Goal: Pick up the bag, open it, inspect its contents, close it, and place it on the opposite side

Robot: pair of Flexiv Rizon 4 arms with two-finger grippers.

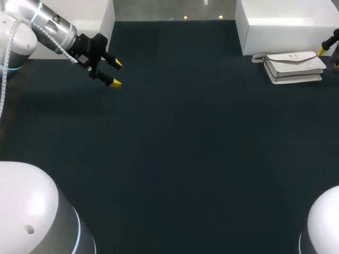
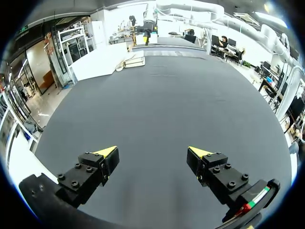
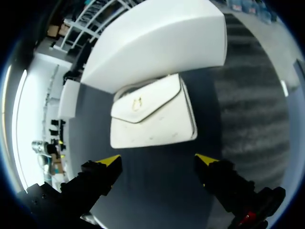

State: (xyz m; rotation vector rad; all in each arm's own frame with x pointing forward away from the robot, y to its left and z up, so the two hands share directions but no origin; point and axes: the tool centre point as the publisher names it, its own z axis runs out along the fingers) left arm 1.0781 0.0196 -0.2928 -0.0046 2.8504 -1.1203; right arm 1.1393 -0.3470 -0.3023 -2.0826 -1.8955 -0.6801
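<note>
At the far right corner of the counter (image 1: 175, 159) lies the bag (image 1: 294, 67), a white envelope-style handbag resting flat with its flap upward, close against the front of a white box (image 1: 286, 26); a loop of strap (image 1: 258, 57) trails from the end nearer the counter's middle. Right wrist view: the right gripper (image 3: 158, 160) hangs with its fingers spread wide and nothing between them, and the bag (image 3: 152, 114) sits just ahead of the yellow tips, apart from both, its long bottom edge facing the gripper and the flap's point with a small clasp on top. Left arm: the left gripper (image 1: 116, 73) is held above the far left of the counter, well apart from the bag, fingers likewise wide and empty. Handling, as judged: the bag looks light, with smooth, probably slippery panels and soft gusseted sides that would give under pressure. The firmest hold appears to be across the thickness of the near bottom edge; the flap's point suits the opening step, and the box behind limits approach from the far side.
</note>
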